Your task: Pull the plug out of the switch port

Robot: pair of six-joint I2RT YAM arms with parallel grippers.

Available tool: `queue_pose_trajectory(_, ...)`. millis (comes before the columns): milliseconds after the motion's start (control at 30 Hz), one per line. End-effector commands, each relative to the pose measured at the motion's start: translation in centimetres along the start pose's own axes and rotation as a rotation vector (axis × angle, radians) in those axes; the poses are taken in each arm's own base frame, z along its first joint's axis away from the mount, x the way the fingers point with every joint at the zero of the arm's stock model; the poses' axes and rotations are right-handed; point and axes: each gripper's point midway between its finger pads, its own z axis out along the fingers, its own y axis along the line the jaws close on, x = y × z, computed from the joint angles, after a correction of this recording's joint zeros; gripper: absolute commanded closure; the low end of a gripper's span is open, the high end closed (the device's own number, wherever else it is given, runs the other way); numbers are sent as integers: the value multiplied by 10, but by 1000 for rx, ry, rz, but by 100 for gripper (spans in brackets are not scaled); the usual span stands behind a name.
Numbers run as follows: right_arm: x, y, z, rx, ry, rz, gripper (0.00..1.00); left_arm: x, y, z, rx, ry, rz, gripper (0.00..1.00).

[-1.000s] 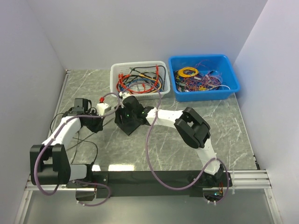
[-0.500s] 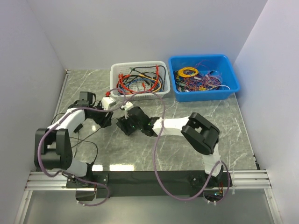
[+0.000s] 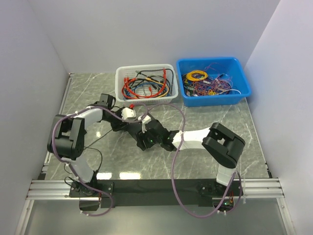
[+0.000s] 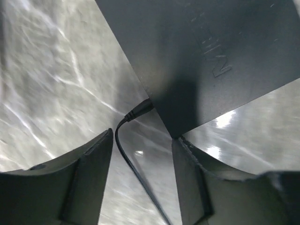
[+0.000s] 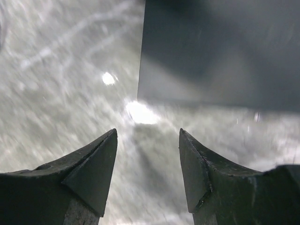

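The plug [image 4: 139, 110] looks seated in the edge of the switch [image 4: 201, 56], at the centre of the left wrist view, so the pull is not yet made; the left gripper [image 4: 142, 136] gapes empty astride the cable [image 4: 126, 154], and the right gripper [image 5: 147, 132] is likewise spread, gripping nothing.

The left gripper [image 3: 124, 127] and the right gripper [image 3: 142, 140] hang close together over the left-middle of the grey marbled bench [image 3: 234, 122]. Their jaws are too dark and small to read from here. At the far edge stands a white mesh basket [image 3: 161, 100] of red, black and yellow leads. Just beside it on the right is 1 blue bin [image 3: 215, 99] of tangled wires. A thin black cable [image 3: 100, 154] loops on the bench near the front left.
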Motion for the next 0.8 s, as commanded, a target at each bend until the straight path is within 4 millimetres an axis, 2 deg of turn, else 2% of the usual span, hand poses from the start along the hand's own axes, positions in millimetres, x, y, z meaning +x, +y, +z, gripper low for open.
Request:
queue_pose_trajectory(0,-10,6,-15,-19,-33,19,37,-11,29,4,-24,-7,181,42)
queue_pose_trajectory(100,-12,11,-24,-54,-58,29,37,2,22,11,57,42,252,43)
queue_pose_trajectory(133,-6,9,-26,-63,-49,52,37,3,17,13,85,45,281,45)
queue_pose_trajectory(200,-11,9,-32,-74,-73,78,37,2,8,16,108,48,301,58)
queue_pose_trajectory(233,-6,5,-34,-64,-69,107,37,2,-6,20,136,51,319,59)
queue_pose_trajectory(300,-14,5,-43,-69,-108,128,37,-7,-13,22,112,45,364,59)
queue_pose_trajectory(333,-10,1,-46,-61,-111,149,37,-6,-34,28,149,39,377,59)
queue_pose_trajectory(367,-13,-1,-50,-60,-125,159,37,-14,-44,29,162,1,391,59)
queue_pose_trajectory(400,-22,-1,-58,-62,-157,168,36,-24,-50,25,165,-30,408,59)
queue_pose_trajectory(467,-21,-10,-67,-40,-173,195,36,-34,-70,23,215,-75,410,59)
queue_pose_trajectory(500,-31,-11,-78,-43,-210,202,36,-36,-80,18,248,-87,411,61)
queue_pose_trajectory(567,-27,-18,-88,-33,-219,227,36,-40,-87,15,258,-93,417,62)
queue_pose_trajectory(600,-37,-24,-99,-28,-261,240,36,-41,-90,11,264,-96,419,62)
queue_pose_trajectory(667,-32,-32,-108,-18,-271,262,36,-40,-103,5,316,-100,421,60)
queue_pose_trajectory(700,-39,-35,-118,-14,-306,270,36,-42,-106,3,319,-103,422,60)
queue_pose_trajectory(767,-35,-42,-123,1,-313,278,36,-46,-101,3,279,-96,401,57)
